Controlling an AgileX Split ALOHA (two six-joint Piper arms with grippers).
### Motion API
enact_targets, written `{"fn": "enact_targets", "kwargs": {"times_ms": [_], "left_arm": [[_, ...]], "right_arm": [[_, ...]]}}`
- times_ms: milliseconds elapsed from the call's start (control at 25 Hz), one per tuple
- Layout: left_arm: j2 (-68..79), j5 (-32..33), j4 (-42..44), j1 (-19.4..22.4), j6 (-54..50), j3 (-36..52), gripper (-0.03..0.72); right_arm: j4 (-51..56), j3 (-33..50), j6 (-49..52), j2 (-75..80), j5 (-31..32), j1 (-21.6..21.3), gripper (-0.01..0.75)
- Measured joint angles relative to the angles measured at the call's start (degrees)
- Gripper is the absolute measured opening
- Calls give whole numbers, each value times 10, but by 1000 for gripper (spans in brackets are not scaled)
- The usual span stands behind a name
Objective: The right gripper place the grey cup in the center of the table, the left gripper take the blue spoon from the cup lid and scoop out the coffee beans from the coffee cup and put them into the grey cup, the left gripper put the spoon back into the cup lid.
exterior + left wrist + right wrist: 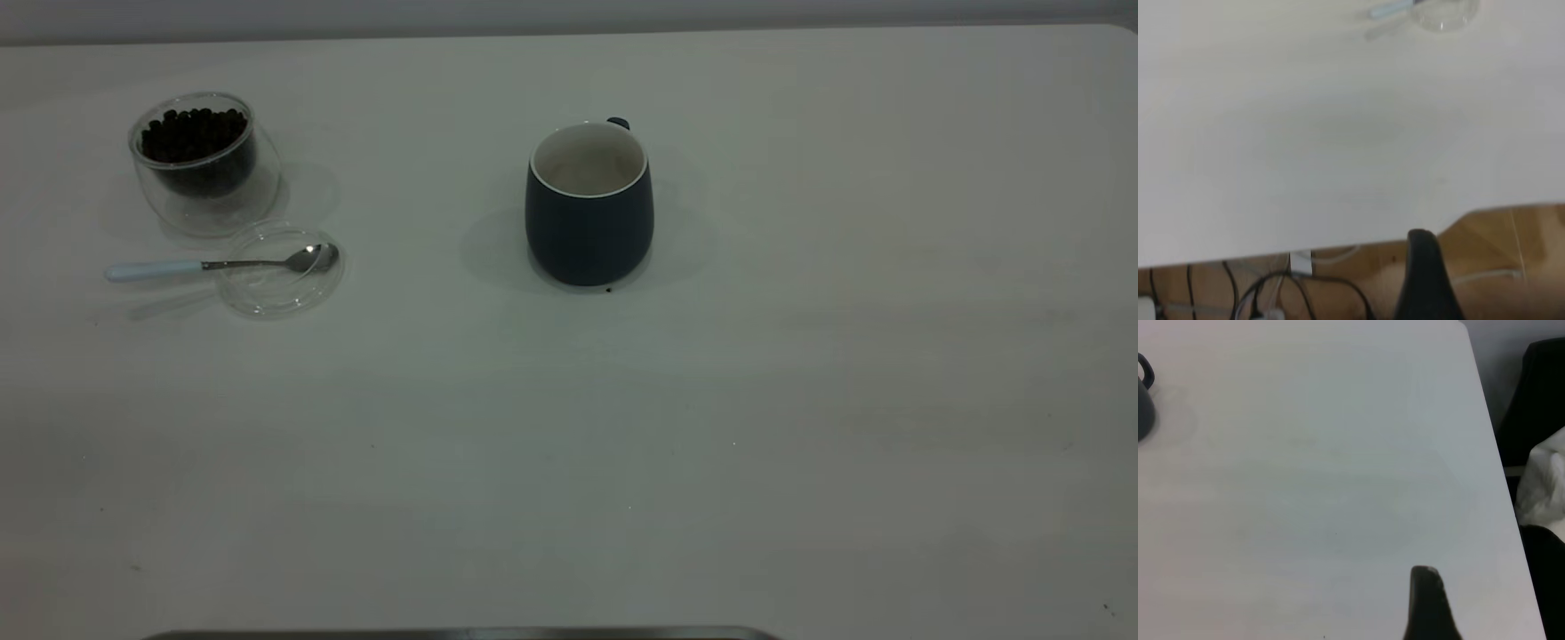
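Observation:
The grey cup (589, 222) stands upright near the middle of the table (800, 400), its handle turned to the far side and its white inside bare; its edge also shows in the right wrist view (1143, 407). At the far left the clear coffee cup (203, 164) holds dark coffee beans (194, 132). Just in front of it lies the cup lid (277, 271), with the blue spoon (222, 265) resting across it, bowl on the lid, pale handle pointing left. The left gripper (1421, 267) hangs off the table's near edge, far from the spoon (1390, 9). The right gripper (1426, 593) is over bare table, well away from the cup.
Neither arm shows in the exterior view. Cables (1271, 293) and a wooden floor (1511, 240) lie below the table's edge by the left gripper. A black seat (1541, 400) and white cloth (1545, 480) sit beyond the table's edge on the right.

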Motion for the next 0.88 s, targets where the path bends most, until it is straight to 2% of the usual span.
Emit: {"fn": "enact_targets", "kwargs": {"times_ms": [320, 880], "left_arm": [[-81, 4, -5, 29, -22, 0, 591], [-95, 6, -5, 30, -22, 0, 591]], "right_arm": [[0, 0, 0, 0, 0, 0, 459], [0, 0, 0, 0, 0, 0, 459]]}}
